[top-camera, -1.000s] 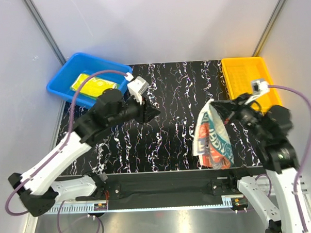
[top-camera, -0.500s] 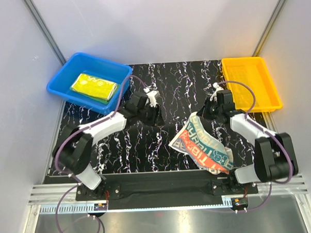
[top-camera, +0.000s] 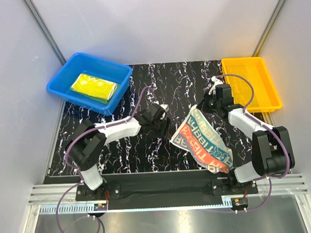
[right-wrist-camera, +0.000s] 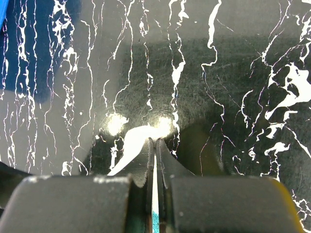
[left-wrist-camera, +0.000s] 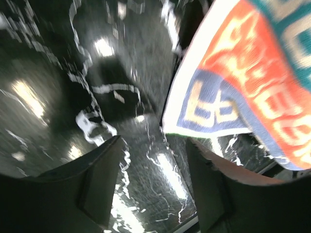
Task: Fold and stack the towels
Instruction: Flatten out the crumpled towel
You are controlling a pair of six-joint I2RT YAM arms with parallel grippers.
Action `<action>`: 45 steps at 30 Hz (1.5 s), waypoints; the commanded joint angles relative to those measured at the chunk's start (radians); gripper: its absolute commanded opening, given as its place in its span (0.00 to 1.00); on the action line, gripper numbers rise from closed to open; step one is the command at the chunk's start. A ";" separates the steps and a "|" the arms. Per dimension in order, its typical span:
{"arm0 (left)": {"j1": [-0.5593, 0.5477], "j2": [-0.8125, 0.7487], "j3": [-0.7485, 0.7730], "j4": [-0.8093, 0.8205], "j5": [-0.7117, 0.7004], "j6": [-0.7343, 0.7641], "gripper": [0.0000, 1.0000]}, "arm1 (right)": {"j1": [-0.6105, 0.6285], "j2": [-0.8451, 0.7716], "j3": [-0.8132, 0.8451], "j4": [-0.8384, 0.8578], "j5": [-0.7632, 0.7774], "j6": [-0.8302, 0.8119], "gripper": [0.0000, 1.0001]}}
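The striped towel (top-camera: 203, 141) with red, teal and navy bands and lettering hangs slanted over the right half of the table, its lower part lying near the front edge. My right gripper (top-camera: 203, 107) is shut on its far upper corner; a thin white and teal edge (right-wrist-camera: 154, 204) shows pinched between the closed fingers. My left gripper (top-camera: 167, 127) is open beside the towel's left corner. That corner (left-wrist-camera: 214, 111) hangs just beyond the fingertips (left-wrist-camera: 104, 174), and nothing lies between them. The yellow towel (top-camera: 94, 86) lies folded in the blue bin on a green edge (top-camera: 102, 99).
The blue bin (top-camera: 66, 74) stands at the far left corner of the black marbled table (top-camera: 159, 80). An orange tray (top-camera: 270, 91) sits at the far right, just behind my right arm. Grey walls close in both sides and the back.
The right gripper swung down and toward the far side, laying the striped towel lower across the table. The left arm reached right toward the towel's left corner and its jaws widened.
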 commanded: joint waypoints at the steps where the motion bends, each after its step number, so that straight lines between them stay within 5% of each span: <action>1: -0.031 -0.021 -0.027 0.023 -0.086 -0.081 0.61 | 0.001 -0.018 0.021 0.055 0.028 -0.022 0.00; 13: -0.071 0.064 -0.053 0.135 -0.051 -0.107 0.60 | -0.001 -0.022 -0.030 0.086 0.014 -0.016 0.00; 30: -0.135 0.104 -0.038 0.053 -0.045 -0.150 0.52 | 0.001 -0.038 -0.036 0.086 0.008 -0.015 0.00; 36: -0.135 0.119 -0.019 0.024 -0.080 -0.158 0.38 | -0.001 -0.057 -0.037 0.080 0.008 -0.010 0.00; 45: -0.128 0.165 0.033 -0.008 -0.116 -0.156 0.05 | -0.001 -0.058 -0.057 0.091 -0.011 0.007 0.00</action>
